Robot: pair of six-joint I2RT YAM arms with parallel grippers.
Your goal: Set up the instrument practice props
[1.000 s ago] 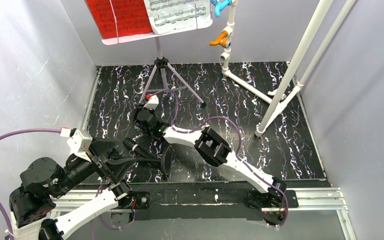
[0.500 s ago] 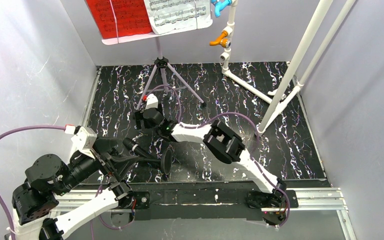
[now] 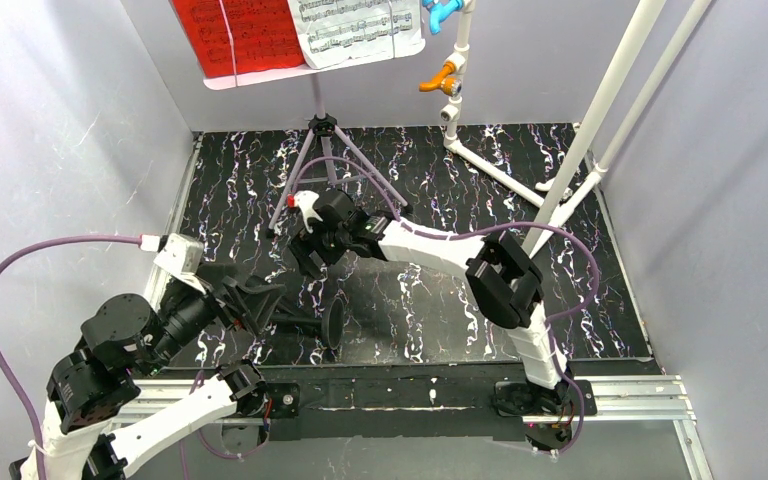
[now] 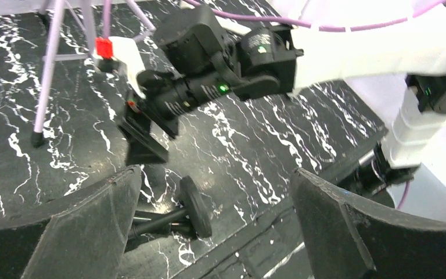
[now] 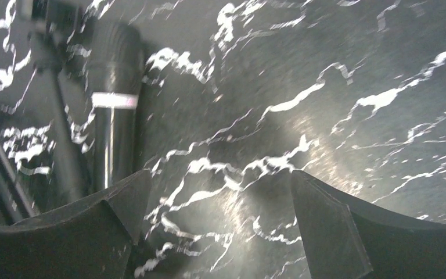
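The lilac music stand [image 3: 322, 140] stands at the back on its tripod legs [image 4: 49, 64], with red pages [image 3: 235, 35] and white pages [image 3: 355, 28] on its desk. On the marbled floor lies the black microphone stand [image 3: 305, 322], tipped over, its round base [image 4: 195, 206] on edge. The microphone [image 5: 113, 99] rests on the floor beside it. My left gripper [image 3: 260, 295] hovers open over the microphone end, empty [image 4: 215, 180]. Farther back, my right gripper [image 3: 305, 258] is open above bare floor [image 5: 219, 177], apart from the microphone.
A white pipe frame [image 3: 570, 160] with an orange tap [image 3: 440, 76] and a blue tap [image 3: 442, 12] fills the back right. Grey walls close in on three sides. A black rail [image 3: 410, 395] runs along the near edge.
My right gripper has opened and risen, moving toward the near edge. My left arm has shifted slightly, and its gripper now covers the microphone end.
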